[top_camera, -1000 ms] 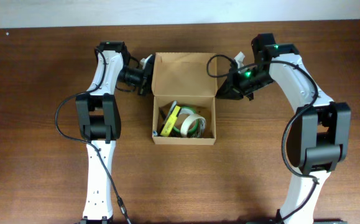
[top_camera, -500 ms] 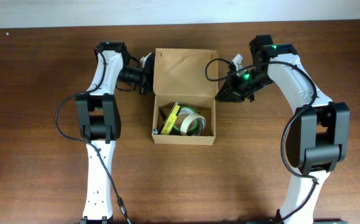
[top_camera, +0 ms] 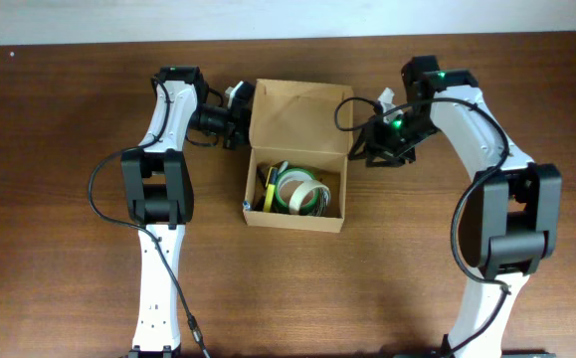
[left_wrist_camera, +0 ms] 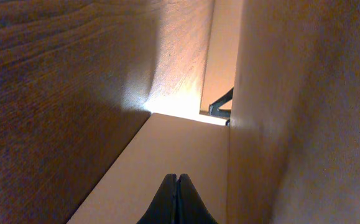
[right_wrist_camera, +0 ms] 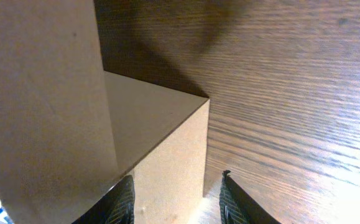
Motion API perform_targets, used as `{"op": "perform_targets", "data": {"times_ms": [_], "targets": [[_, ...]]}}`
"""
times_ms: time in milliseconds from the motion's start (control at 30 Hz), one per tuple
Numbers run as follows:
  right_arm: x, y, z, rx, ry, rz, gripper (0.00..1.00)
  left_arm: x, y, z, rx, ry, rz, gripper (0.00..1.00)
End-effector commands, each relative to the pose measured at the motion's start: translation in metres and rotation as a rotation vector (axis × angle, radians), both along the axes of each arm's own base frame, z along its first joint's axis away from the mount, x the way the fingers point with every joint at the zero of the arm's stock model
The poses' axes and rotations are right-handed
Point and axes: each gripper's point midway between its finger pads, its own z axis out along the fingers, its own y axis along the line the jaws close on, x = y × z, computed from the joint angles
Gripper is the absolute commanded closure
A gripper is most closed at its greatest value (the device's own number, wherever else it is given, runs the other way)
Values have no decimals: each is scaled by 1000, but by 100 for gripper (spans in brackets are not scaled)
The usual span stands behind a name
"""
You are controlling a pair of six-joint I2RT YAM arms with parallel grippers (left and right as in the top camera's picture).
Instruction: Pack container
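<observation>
The container [top_camera: 294, 217] is a tan cardboard box in the middle of the table, its flap lid [top_camera: 297, 114] raised at the far side. Inside lie a tape roll [top_camera: 301, 193] and a yellow-and-black item [top_camera: 269, 191]. My left gripper [top_camera: 240, 112] is shut and empty, pressed against the lid's left edge; in the left wrist view its tips [left_wrist_camera: 177, 182] touch cardboard [left_wrist_camera: 186, 149]. My right gripper [top_camera: 359, 147] is open at the box's right rear corner; in the right wrist view its fingers [right_wrist_camera: 230, 199] stand either side of the box corner [right_wrist_camera: 173, 155].
Dark wooden table [top_camera: 69, 259] all round the box. A pale wall edge [top_camera: 288, 20] runs along the far side. Black cables loop off both arms near the lid [top_camera: 342, 104].
The lid is still raised at the far side. My left gripper has hardly moved, and my right gripper has shifted a little toward the box corner.
</observation>
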Motion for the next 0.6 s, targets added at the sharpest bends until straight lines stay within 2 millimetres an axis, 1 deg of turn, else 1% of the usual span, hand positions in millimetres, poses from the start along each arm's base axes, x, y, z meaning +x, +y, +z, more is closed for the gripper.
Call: {"op": "perform_targets", "data": {"times_ms": [0,133,167,233,267,333,467,533,567], "targets": [[5,-16,1,-9,2,-27,58,3,0,-2,-28,-65,-7,98],[5,-25,1,-11,12,-48,57,3,0,-2,-29,-65,-8,98],[5,-26,1,-11,12,-52,51,3,0,-2,-29,-65,-8,98],[7,-32,1,-12,12,-64,32,3,0,-2,-29,-65,-7,98],[7,-34,1,-12,11,-70,25,3,0,-2,-28,-66,-7,98],[9,-39,1,-12,11,-82,19,3,0,-2,-28,-69,-7,98],[10,-52,1,-11,15,-114,17,8,6,-5,-21,-100,1,98],[10,-58,2,-8,22,-130,17,15,15,-9,-4,-129,13,98],[9,-61,2,-8,29,-137,17,19,22,-14,26,-129,23,98]]}}
